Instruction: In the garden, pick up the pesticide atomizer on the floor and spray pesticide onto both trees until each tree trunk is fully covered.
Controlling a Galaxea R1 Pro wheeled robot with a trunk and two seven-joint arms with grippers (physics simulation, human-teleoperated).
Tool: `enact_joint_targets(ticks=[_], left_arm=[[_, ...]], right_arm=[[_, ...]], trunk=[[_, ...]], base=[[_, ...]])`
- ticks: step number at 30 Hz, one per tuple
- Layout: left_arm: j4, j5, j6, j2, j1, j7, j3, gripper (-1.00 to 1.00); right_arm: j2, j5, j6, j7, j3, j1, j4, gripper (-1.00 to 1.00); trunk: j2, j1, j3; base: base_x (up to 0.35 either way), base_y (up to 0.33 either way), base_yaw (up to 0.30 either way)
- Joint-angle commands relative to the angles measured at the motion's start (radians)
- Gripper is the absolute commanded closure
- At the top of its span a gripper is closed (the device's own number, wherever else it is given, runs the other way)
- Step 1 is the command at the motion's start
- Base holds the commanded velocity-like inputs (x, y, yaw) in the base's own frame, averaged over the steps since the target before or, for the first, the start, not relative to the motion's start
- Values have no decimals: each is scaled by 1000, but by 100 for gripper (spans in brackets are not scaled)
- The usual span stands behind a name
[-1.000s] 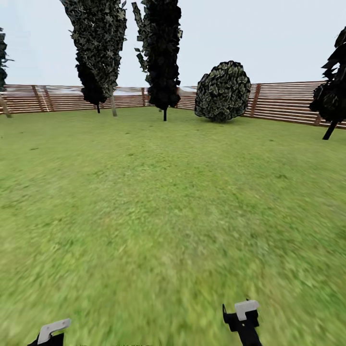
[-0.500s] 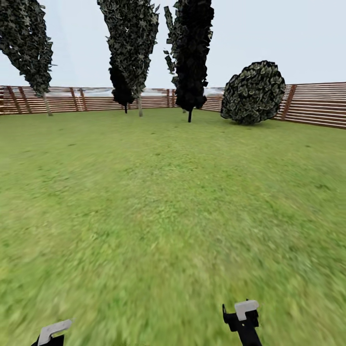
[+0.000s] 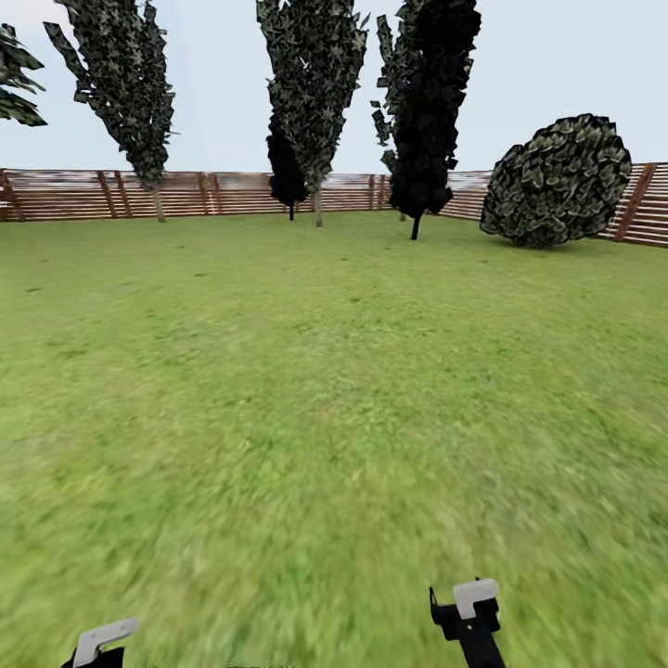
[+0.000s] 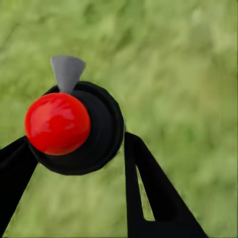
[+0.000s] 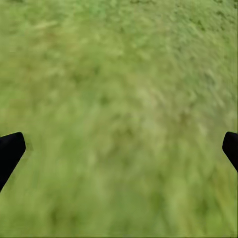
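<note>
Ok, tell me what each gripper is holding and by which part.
The left gripper holds the pesticide atomizer, its fingers on either side of the black body below the red cap. The right gripper is open over grass, empty.

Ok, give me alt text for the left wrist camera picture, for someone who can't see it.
The left gripper holds a round black object with a glossy red ball on it and a grey cone-shaped tip, seen end-on between its two black fingers. Behind it is blurred green lawn.
</note>
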Motion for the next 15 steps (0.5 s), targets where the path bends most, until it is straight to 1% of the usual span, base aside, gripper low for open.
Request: enact_joint_targets(ticks=[1,15], left_arm=[[2,-10,-5,0,-1,2,6,100],[2,-10,-5,0,-1,2,6,100]], right_arm=[[0,6,0,-10,5,-1,1,-100],[-1,7,0,-10,5,-1,1,-100]], trunk=[[0,0,0],[0,0,6]], base=[[0,308,279],[0,308,279]])
